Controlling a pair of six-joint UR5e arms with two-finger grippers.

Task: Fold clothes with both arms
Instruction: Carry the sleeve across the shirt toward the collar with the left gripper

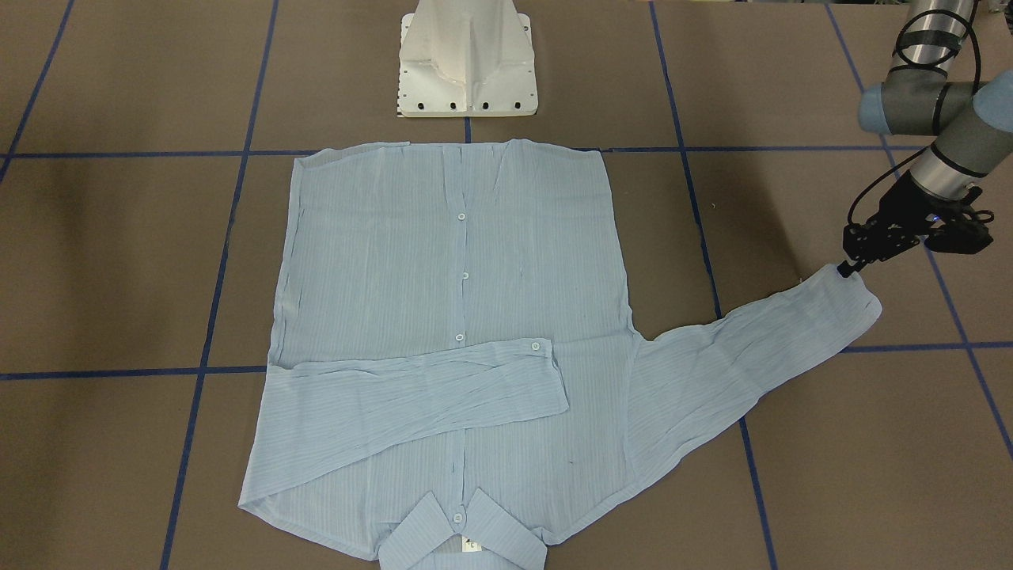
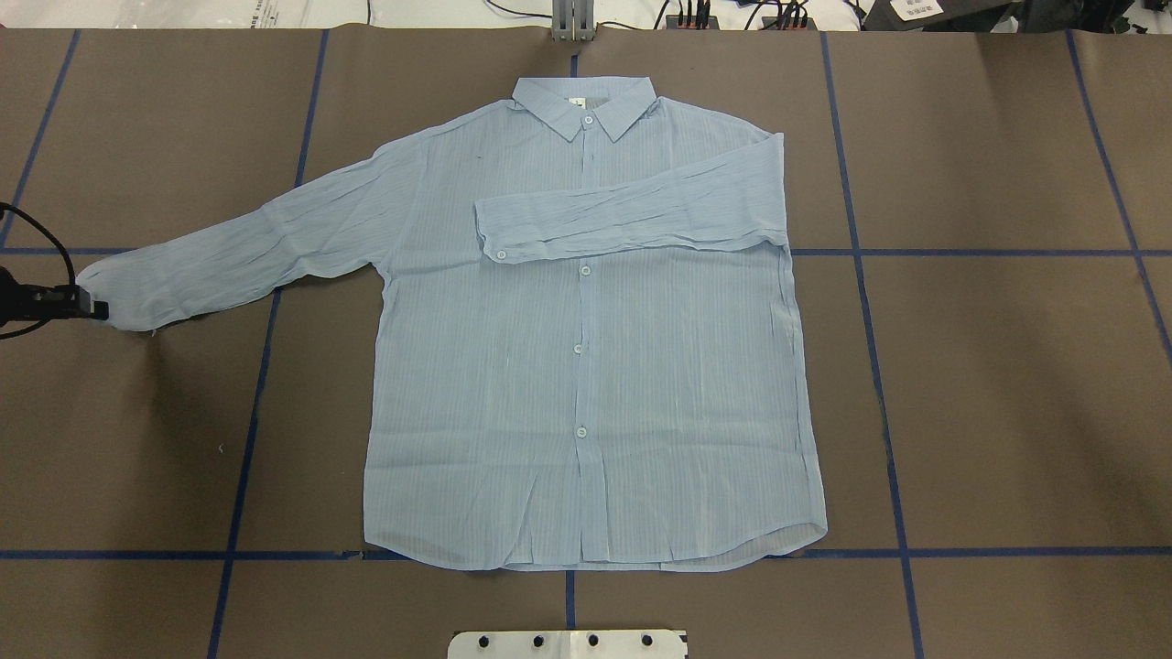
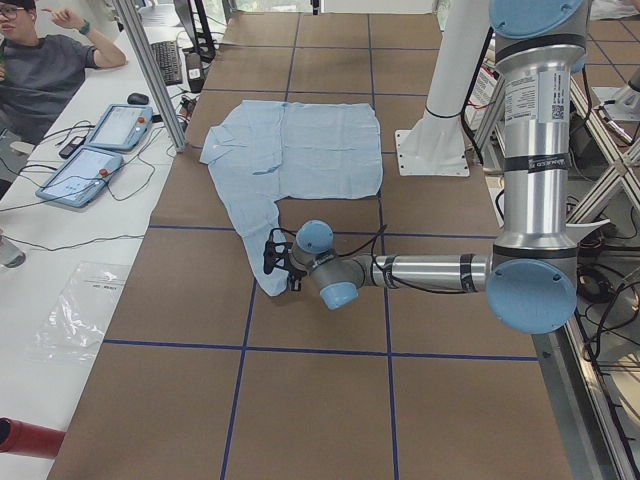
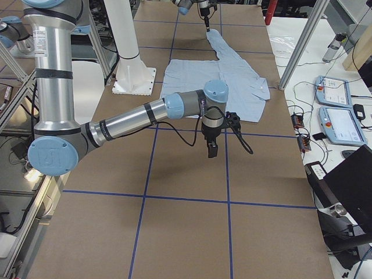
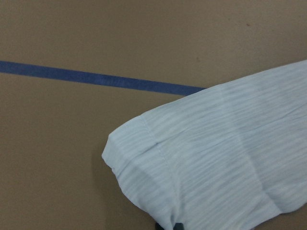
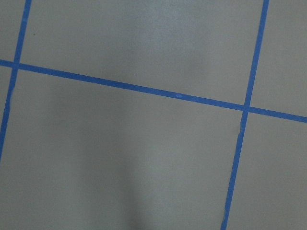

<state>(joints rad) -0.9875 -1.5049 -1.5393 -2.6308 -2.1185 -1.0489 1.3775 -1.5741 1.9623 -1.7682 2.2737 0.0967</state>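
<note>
The pale blue shirt lies flat, buttons up, collar at the far side from the robot. One sleeve is folded across the chest. The other sleeve stretches out toward my left side. My left gripper is shut on that sleeve's cuff at table level; it also shows in the front-facing view. My right gripper hangs pointing down over bare table, apart from the shirt; I cannot tell whether it is open or shut.
The white pedestal base stands just behind the shirt's hem. Blue tape lines grid the brown table. An operator and teach pendants are at a side bench beyond the collar edge.
</note>
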